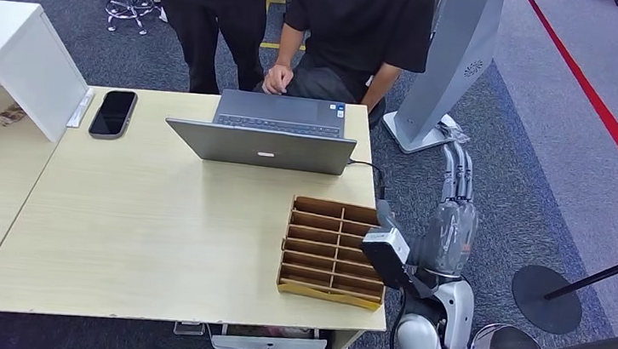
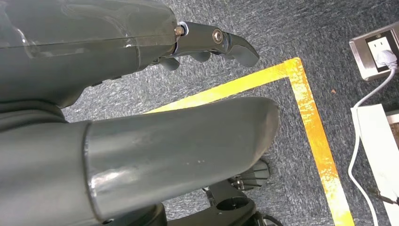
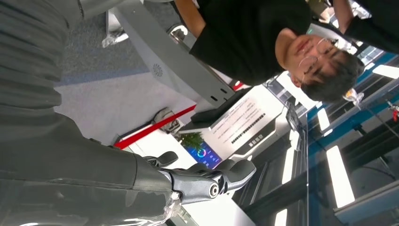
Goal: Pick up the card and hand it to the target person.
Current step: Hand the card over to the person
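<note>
Step in hand: approach, pick not yet made. The tabletop (image 1: 155, 228) lies in front of me, pale wood. Behind its far edge sits a person in black (image 1: 358, 25), one hand at the laptop (image 1: 261, 146), whose lid faces me; a second person in black (image 1: 210, 11) stands just beside them. I cannot tell which of the two is the target. At the near right corner of the tabletop stands a wooden divider tray (image 1: 320, 203) with rows of narrow slots. My right hand (image 1: 450, 227) is raised off the right edge of the tabletop, just beside the tray but apart from it, fingers straight and pointing away from me, spread from the thumb, holding nothing. My left hand (image 2: 117, 52) hangs low over grey carpet with a yellow tape line (image 2: 310, 117); its fingers are loosely bent, away from the thumb, with nothing in them. A dark phone (image 1: 112, 113) lies at the far left of the tabletop, well apart from all this. The card: I cannot pick it out with certainty. A pale yellow strip (image 1: 324, 293) along the tray's near wall may be it; the slots themselves look dark. Judgement: the next move calls for bringing the right hand inward over the tray and lowering the fingertips, then pinching the thin edge cleanly without pushing the light tray.
</note>
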Available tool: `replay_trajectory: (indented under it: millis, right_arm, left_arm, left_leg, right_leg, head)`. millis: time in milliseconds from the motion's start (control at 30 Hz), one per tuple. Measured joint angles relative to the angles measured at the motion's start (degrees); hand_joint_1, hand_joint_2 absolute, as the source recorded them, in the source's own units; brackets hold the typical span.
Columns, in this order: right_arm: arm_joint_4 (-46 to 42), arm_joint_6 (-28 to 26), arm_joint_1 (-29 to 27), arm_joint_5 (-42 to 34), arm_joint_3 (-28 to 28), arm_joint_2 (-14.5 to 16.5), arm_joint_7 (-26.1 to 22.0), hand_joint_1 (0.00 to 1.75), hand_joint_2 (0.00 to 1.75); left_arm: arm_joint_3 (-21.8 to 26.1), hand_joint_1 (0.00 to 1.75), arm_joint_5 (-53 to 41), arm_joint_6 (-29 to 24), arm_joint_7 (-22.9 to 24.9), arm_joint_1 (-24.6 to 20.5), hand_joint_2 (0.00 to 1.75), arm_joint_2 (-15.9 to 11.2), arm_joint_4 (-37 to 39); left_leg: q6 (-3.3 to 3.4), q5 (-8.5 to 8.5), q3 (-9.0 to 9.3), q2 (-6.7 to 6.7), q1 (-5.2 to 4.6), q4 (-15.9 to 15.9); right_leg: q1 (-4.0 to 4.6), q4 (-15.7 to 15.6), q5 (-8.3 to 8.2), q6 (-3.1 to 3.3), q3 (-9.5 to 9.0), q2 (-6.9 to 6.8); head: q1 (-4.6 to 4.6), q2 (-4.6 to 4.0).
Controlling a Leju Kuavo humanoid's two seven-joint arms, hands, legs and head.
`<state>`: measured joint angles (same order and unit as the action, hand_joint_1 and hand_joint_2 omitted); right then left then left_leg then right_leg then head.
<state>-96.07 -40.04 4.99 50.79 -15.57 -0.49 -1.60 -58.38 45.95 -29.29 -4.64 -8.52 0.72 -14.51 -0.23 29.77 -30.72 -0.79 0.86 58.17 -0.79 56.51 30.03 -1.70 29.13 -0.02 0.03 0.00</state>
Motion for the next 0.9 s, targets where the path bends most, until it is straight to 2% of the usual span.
replay_trajectory:
  millis: [233, 733, 900]
  right_arm:
    - [0.19, 0.02, -1.13, 2.56, -3.26, 0.3, 3.15, 0.0, 1.75]
    - [0.44, 0.02, -1.34, 2.63, -5.49, 0.28, 3.73, 0.0, 1.75]
    - [1.15, 0.02, -2.07, 0.42, -5.97, 0.36, 3.27, 0.0, 1.75]
  left_arm:
    - [0.37, 0.0, 0.87, -0.32, -0.71, 0.58, 0.0, -0.31, 0.0]
    - [0.9, 0.0, 0.96, -0.39, -0.8, 0.79, 0.0, -0.45, 0.0]
    - [0.95, 0.0, 1.63, -0.67, -0.86, 0.88, 0.0, -0.46, 0.0]
  left_leg:
    - [0.0, 0.0, -0.01, 0.0, 0.0, -0.01]
    - [0.0, 0.0, 0.0, 0.0, 0.0, 0.0]
    - [0.0, 0.0, 0.0, 0.0, 0.0, -0.01]
  right_leg:
    - [0.0, 0.0, 0.0, 0.0, 0.01, 0.0]
    - [0.0, 0.0, 0.0, 0.0, 0.0, 0.0]
    - [0.0, 0.0, 0.0, 0.0, 0.0, 0.0]
  head:
    - [-0.01, 0.0]
    - [-0.01, 0.0]
    - [0.01, 0.0]
